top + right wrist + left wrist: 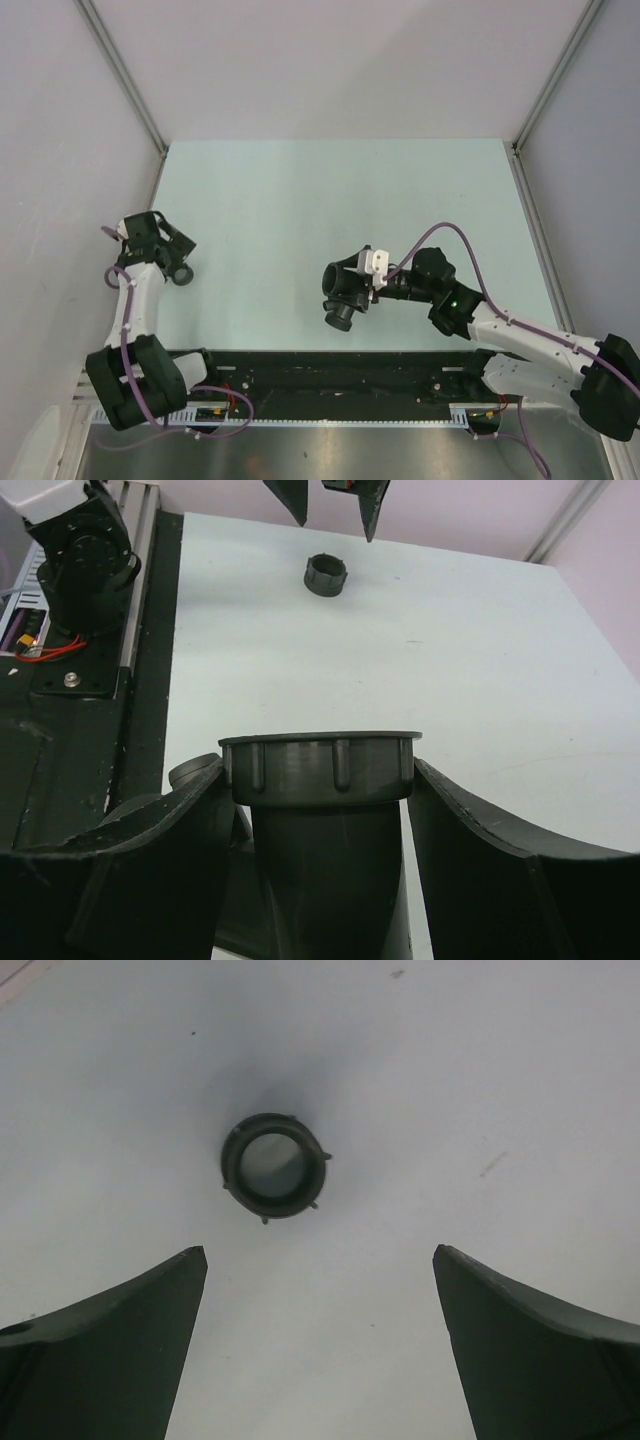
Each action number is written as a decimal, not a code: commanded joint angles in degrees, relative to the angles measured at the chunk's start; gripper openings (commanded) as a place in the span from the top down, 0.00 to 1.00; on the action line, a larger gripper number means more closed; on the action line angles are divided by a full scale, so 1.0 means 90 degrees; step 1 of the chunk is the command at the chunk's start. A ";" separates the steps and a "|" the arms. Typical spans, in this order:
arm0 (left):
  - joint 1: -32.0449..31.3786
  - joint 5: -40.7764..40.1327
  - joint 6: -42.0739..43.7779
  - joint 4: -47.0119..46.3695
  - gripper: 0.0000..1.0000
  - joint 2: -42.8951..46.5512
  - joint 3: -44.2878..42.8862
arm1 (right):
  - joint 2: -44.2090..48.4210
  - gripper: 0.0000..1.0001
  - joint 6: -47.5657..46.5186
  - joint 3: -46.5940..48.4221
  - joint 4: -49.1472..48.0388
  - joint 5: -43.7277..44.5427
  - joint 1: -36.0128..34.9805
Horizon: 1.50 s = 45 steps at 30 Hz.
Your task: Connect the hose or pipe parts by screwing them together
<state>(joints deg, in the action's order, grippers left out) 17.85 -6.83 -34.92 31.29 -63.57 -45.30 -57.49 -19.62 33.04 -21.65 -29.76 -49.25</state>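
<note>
A small dark grey ribbed ring fitting (272, 1165) stands on the table with its mouth up, just ahead of my left gripper (320, 1255). That gripper is open and holds nothing. From above, the ring (182, 275) sits at the table's left, beside the left gripper (178, 250). My right gripper (318, 775) is shut on the branched pipe fitting (320, 830), whose ribbed collar points forward above the table. In the top view this fitting (340, 315) hangs near the table's middle in the right gripper (355, 285). The ring (326, 576) shows far off in the right wrist view.
A black rail (330, 375) with the arm bases runs along the table's near edge. Grey walls and metal posts (125, 75) close in the pale table (330, 200). Purple cables (445, 232) loop off both arms.
</note>
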 commanded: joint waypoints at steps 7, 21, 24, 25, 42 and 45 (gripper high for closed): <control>0.0468 -0.0667 -0.0271 0.0049 0.00 -0.0660 -0.0259 | 0.0646 0.69 0.0227 -0.0223 -0.0622 -0.0366 -0.0162; 0.0468 -0.0346 0.0481 0.0020 0.08 -0.2711 -0.1236 | 0.0773 0.69 0.0109 -0.0253 -0.0495 -0.0326 -0.0250; 0.0458 0.0016 0.0637 0.0010 0.12 -0.2956 -0.1256 | 0.0793 0.69 0.0109 -0.0243 -0.0514 -0.0365 -0.0269; 0.0458 0.0084 0.0647 0.0000 0.12 -0.2975 -0.1227 | 0.0793 0.69 0.0119 -0.0243 -0.0514 -0.0365 -0.0279; -0.1650 0.1413 0.1282 -0.0146 0.39 -0.3425 -0.1188 | 0.0509 0.69 -0.0037 -0.0243 -0.0436 -0.0219 -0.0455; -0.1875 0.1014 0.1272 -0.0108 0.28 -0.3259 -0.1197 | 0.0480 0.69 -0.0066 -0.0243 -0.0407 -0.0180 -0.0465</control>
<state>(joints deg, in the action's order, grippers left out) 3.20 3.68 -24.47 30.39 -94.48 -54.78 -53.12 -19.20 30.76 -23.35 -32.27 -52.95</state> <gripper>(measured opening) 0.670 0.686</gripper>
